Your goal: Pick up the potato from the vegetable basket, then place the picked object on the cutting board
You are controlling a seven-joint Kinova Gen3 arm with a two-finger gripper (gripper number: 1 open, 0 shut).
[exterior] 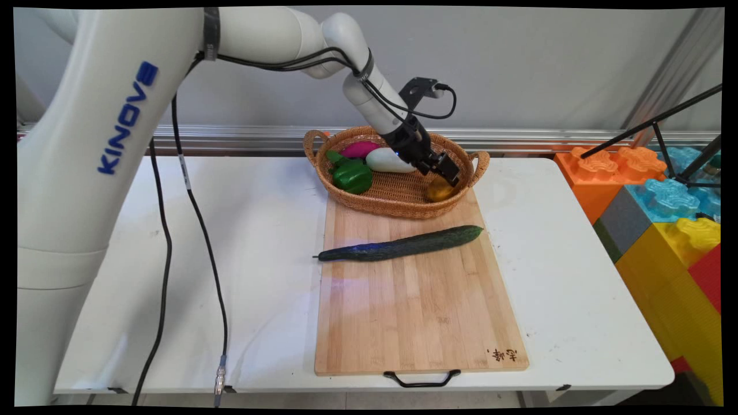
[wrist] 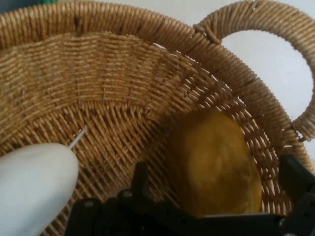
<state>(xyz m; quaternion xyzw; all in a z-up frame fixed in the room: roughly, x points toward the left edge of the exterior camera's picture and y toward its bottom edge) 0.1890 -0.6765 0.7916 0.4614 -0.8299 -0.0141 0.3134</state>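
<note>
Gripper [exterior: 448, 173] is down in the wicker basket [exterior: 398, 202], jaws spread open around the potato [wrist: 214, 164], nothing clamped yet.

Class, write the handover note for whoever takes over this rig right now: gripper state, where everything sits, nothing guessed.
Gripper: the black two-finger gripper is lowered into the woven wicker basket, fingers open either side of the yellow-brown potato; contact cannot be told.
Things: the potato lies at the basket's right end by a handle. Also in the basket: a white eggplant, a magenta eggplant, a green bell pepper.
Rest: the basket's near edge sits on the wooden cutting board; a long dark green cucumber lies across the board on the white table.
</note>
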